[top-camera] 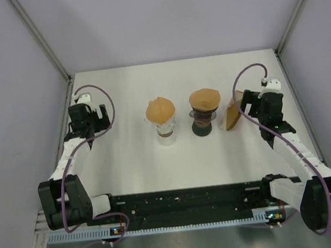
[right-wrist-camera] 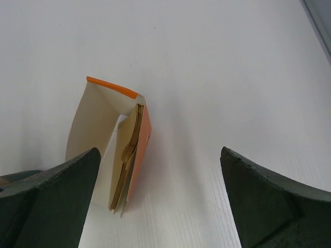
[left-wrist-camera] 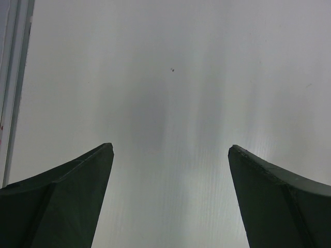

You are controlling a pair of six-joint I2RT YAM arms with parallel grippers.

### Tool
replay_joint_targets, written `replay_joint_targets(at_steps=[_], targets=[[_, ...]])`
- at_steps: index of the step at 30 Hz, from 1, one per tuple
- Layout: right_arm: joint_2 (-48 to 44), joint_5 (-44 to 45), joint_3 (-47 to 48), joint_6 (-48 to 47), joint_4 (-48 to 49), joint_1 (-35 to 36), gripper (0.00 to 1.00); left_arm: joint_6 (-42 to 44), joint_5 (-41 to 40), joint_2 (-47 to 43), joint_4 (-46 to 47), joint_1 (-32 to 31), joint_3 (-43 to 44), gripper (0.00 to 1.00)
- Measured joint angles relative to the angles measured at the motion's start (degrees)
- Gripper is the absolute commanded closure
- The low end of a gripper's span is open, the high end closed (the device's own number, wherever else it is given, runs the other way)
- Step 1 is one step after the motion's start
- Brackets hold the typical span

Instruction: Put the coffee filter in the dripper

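Observation:
A clear glass dripper (top-camera: 165, 129) with a brown paper filter (top-camera: 160, 109) in its top stands at the table's middle. Right of it, a dark dripper (top-camera: 203, 123) also has a brown filter (top-camera: 204, 99) in it. An open orange-edged filter box (top-camera: 232, 115) stands right of the dark dripper; in the right wrist view the box (right-wrist-camera: 145, 134) holds a stack of brown filters (right-wrist-camera: 128, 155). My right gripper (top-camera: 248, 104) is open and empty just right of the box, which shows beside the left finger of the gripper (right-wrist-camera: 160, 151). My left gripper (top-camera: 98, 118) is open and empty at the far left, with only bare table between its fingers (left-wrist-camera: 170, 146).
The white table (top-camera: 134, 168) is fenced by side walls and a back wall. The left wall's rail (left-wrist-camera: 13, 77) runs close to my left gripper. The arm bases sit on a black rail (top-camera: 185, 202) at the near edge.

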Motion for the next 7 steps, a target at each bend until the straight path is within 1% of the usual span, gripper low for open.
replay_joint_targets(at_steps=[7], targets=[[-0.1, 0.0, -2.9, 0.0, 5.7, 0.0, 0.01, -0.3, 1.3, 1.0, 3.8, 0.0, -2.4, 0.01]])
